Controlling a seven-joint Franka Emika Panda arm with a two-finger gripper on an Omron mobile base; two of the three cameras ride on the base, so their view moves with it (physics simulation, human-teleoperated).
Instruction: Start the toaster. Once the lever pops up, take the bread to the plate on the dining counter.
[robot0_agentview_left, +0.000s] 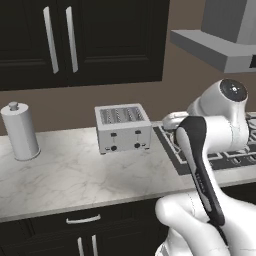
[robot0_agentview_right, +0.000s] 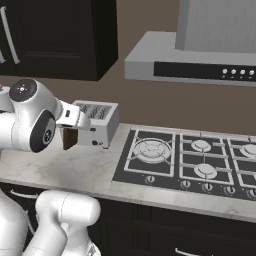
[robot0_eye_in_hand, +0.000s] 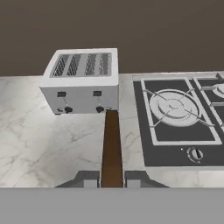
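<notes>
- One marbled worktop (robot0_agentview_left: 75, 175) carries everything here: white canister (robot0_agentview_left: 20, 131) far left, toaster (robot0_agentview_left: 123, 128) in the middle towards the back wall, gas hob (robot0_agentview_right: 195, 160) to the right.
- Toaster stands just beside the hob's left edge, apart from it; four slots on top, two levers and small knobs on the near face. I cannot tell what the slots hold, nor whether a lever is down.
- Gripper (robot0_eye_in_hand: 112, 178) — fingers pressed against the two faces of the bread (robot0_eye_in_hand: 112, 148), which is seen edge-on as a thin brown strip pointing at the toaster's right front corner. In the right base view the slice (robot0_agentview_right: 70, 137) hangs dark below the hand, near side of the toaster.
- Progress, as a judgement: bread is in hand, so the remaining step looks like carrying it off to the plate.
- Room: broad bare worktop left of and in front of the toaster; the hood (robot0_agentview_right: 190, 60) overhangs the hob — withdraw towards the near edge rather than rightward.
</notes>
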